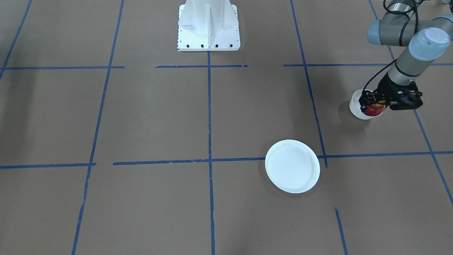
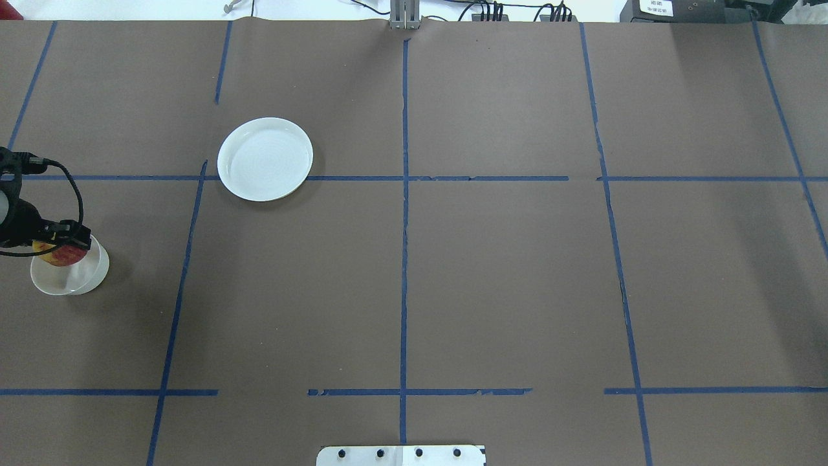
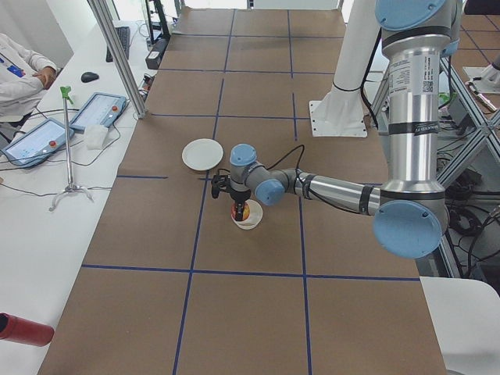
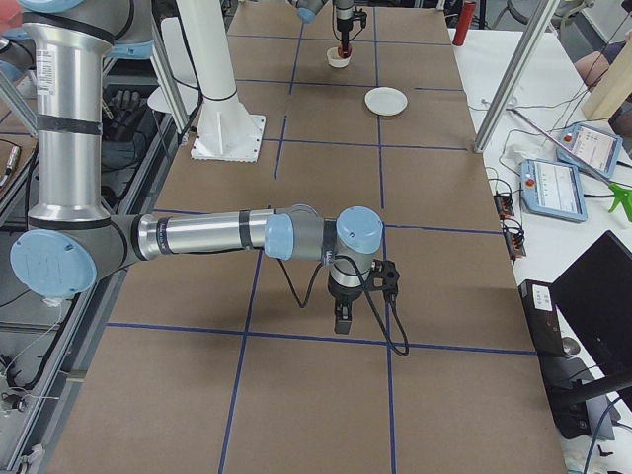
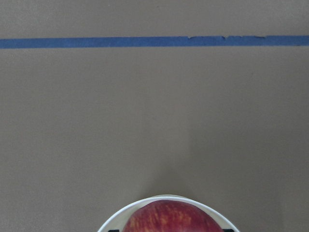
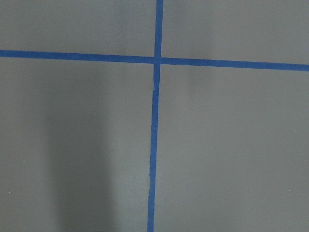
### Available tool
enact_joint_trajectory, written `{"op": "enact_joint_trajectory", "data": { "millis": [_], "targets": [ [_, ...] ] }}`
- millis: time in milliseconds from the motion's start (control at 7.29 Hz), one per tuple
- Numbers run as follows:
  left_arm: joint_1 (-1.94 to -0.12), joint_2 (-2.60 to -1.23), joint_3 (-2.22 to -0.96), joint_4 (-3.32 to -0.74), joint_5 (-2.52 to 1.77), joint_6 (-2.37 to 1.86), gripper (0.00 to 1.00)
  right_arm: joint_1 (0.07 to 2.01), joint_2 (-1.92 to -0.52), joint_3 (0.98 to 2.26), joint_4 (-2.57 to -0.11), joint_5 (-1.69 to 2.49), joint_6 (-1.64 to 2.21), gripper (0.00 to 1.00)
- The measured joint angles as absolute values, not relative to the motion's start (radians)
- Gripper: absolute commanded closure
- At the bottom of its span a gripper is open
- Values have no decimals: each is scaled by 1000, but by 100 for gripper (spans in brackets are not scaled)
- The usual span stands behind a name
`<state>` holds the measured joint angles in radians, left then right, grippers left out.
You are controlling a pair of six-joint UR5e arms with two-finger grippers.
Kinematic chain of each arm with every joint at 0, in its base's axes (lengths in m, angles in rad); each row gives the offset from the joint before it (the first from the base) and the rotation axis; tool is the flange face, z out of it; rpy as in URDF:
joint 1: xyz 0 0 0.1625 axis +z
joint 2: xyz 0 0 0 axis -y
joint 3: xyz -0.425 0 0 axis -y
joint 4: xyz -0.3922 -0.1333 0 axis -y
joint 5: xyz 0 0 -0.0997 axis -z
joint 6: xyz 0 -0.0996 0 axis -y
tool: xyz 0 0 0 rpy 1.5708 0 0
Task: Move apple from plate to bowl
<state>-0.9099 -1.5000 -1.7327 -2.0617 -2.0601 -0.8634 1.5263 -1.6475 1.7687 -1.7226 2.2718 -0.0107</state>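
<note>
The red apple is between the fingers of my left gripper, which is opening. It sits in the mouth of the small cream-white bowl, at the table's left end. From overhead the apple sits over the far part of the bowl. The left wrist view shows the apple's top inside the bowl's rim. The flat white plate lies empty, apart from the bowl, toward the middle. My right gripper shows only in the exterior right view, pointing down above the table; I cannot tell whether it is open or shut.
The robot's white base stands at the near middle edge of the table. Blue tape lines cross the brown table cover. Operators' tablets and a stand sit on the white bench beyond the far edge.
</note>
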Motion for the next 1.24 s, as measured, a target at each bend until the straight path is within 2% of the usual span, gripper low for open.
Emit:
{"op": "enact_joint_trajectory", "data": {
  "millis": [412,686,961,1235],
  "targets": [
    [-916,-1497,-1758,-2057,-2141,-869,0,1526,-1647,1769,-1723,2272,-11,0],
    [-992,-1476,-1822,-2039,-2175,-834,1,1526,-1648,1769,-1723,2272,-11,0],
    [-1196,-1464,-1816,-1982,-2182,-589,1,1526,-1648,1769,-1723,2272,-11,0],
    [-1434,-1484,-1733,-1887,-2185,-262,1,1526,-1648,1769,-1723,2272,-11,0]
  ]
}}
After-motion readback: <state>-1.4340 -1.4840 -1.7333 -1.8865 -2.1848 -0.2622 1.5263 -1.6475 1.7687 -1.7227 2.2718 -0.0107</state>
